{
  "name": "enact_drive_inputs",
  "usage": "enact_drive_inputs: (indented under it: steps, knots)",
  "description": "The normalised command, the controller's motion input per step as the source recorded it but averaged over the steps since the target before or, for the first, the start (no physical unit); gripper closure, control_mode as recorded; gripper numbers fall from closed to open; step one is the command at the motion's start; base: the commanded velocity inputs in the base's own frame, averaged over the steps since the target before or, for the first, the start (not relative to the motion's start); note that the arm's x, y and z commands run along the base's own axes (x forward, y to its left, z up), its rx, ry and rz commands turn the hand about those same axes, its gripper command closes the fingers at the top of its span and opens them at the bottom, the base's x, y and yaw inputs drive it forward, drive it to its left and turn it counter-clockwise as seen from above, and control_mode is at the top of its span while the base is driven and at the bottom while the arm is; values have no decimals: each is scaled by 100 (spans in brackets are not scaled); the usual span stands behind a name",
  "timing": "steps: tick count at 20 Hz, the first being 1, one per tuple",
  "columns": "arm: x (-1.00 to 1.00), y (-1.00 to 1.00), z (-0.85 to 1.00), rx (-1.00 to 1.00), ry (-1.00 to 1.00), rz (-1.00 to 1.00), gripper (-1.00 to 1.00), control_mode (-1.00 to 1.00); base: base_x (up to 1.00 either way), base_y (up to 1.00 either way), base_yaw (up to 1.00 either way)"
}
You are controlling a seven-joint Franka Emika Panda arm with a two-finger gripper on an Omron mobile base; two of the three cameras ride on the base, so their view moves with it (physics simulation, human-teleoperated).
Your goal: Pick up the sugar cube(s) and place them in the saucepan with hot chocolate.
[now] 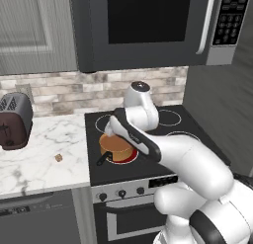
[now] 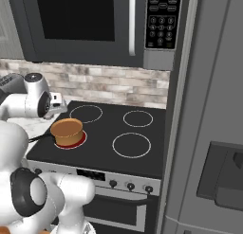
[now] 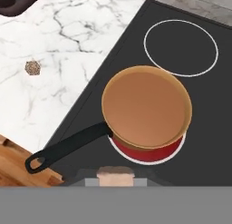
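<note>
Directly below the tool (image 3: 116, 175) sits the saucepan (image 3: 146, 107), a small round orange-copper pan with a smooth brownish-orange filling that reaches almost to the rim. Its short black handle (image 3: 68, 147) ends in a hanging loop and, in the hand view, points toward the lower left, over the edge of the black stove top (image 3: 190, 141). The pan rests on a burner that glows red (image 3: 149, 155) beneath it; a second burner ring (image 3: 181, 47), white and unlit, lies just beyond.

The tool's fingers are pressed together on a small tan-brown sugar cube (image 3: 116, 175), whose blurred top peeks out between the tips at the bottom of the hand view, near the pan's rim. A second sugar cube (image 3: 32, 68), speckled brown, lies alone on the white marbled surface (image 3: 59, 46), well apart from the saucepan.

From the left base view the same cube on the surface (image 1: 58, 158) is a tiny tan speck left of the stove, and the saucepan (image 1: 117, 148) shows partly behind the white arm (image 1: 143, 139), on the front left burner. A dark red toaster (image 1: 15, 120) stands at the far left. In the right base view the saucepan (image 2: 67, 131) appears as a short copper cylinder with its thin handle aimed left, and the arm's wrist (image 2: 35, 101) hovers just behind and above it.
</note>
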Motion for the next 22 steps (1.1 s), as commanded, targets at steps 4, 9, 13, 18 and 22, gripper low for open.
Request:
enact_drive_inputs:
  steps: [4, 9, 13, 18, 22]
  knots:
    - [4, 7, -25, -11, 7, 0, 100, -100, 0, 0, 0]
    - [12, -1, -18, -1, 5, 0, 100, -100, 0, 0, 0]
    - [16, -2, -10, 0, 0, 0, 100, -100, 0, 0, 0]
    - [18, 0, -13, 0, 0, 0, 100, -100, 0, 0, 0]
    - [21, 0, -20, 0, 0, 0, 100, -100, 0, 0, 0]
